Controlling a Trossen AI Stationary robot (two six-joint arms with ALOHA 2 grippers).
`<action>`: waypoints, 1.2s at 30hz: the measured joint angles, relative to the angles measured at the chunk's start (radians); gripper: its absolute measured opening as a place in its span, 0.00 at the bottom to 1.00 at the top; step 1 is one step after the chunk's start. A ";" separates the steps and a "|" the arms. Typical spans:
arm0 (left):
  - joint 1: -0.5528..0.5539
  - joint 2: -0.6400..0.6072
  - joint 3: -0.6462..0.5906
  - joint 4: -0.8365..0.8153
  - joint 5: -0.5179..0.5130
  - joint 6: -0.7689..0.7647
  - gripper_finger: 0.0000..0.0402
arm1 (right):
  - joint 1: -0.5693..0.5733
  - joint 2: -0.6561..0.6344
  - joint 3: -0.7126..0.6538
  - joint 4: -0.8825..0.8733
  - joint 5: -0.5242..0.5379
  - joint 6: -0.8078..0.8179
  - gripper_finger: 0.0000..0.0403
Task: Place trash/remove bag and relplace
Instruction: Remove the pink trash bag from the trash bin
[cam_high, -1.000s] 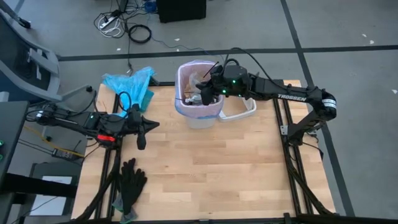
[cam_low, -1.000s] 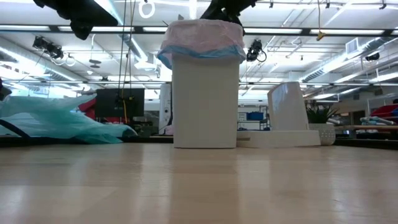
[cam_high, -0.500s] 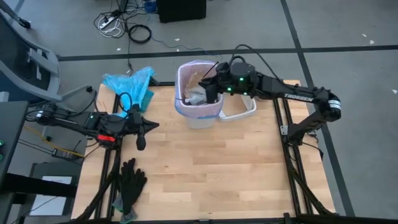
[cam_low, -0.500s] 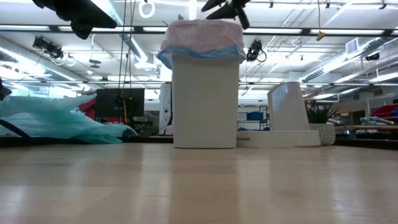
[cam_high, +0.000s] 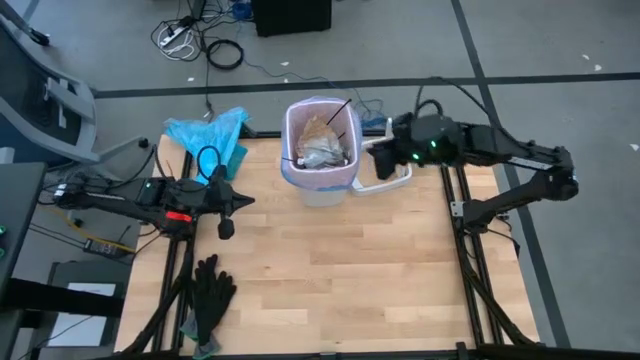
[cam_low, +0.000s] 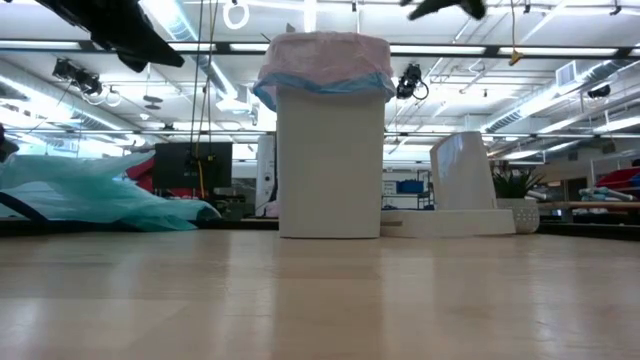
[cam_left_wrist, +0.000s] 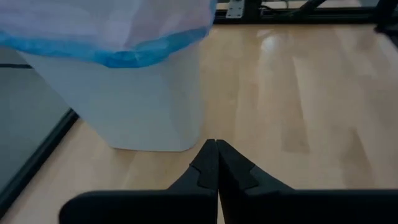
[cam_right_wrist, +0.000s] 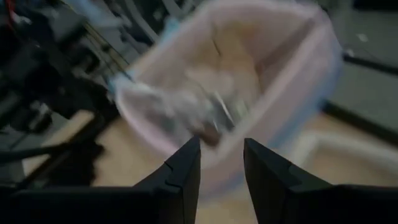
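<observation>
white bin (cam_high: 320, 190) at table's (cam_high: 340, 270) far edge, lined with the pink bag (cam_high: 300, 172), trash (cam_high: 322, 145) inside. right gripper (cam_high: 378, 158) beside the bin over the lid (cam_high: 392, 178), fingers parted, nothing held. left gripper (cam_high: 227, 228) clenched empty, near the table's left edge. blue bag (cam_high: 212, 135) and black gloves (cam_high: 210, 292) left.
</observation>
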 joint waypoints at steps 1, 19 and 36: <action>0.016 0.000 0.000 0.002 0.012 0.014 0.01 | 0.025 -0.012 -0.005 -0.044 0.023 0.035 0.28; 0.174 0.000 0.000 0.056 0.240 0.093 0.00 | 0.500 -0.103 -0.559 0.018 0.370 0.833 0.28; 0.310 0.110 0.000 0.316 0.247 -0.007 0.00 | -0.289 -0.454 -1.033 0.914 -0.406 0.254 0.28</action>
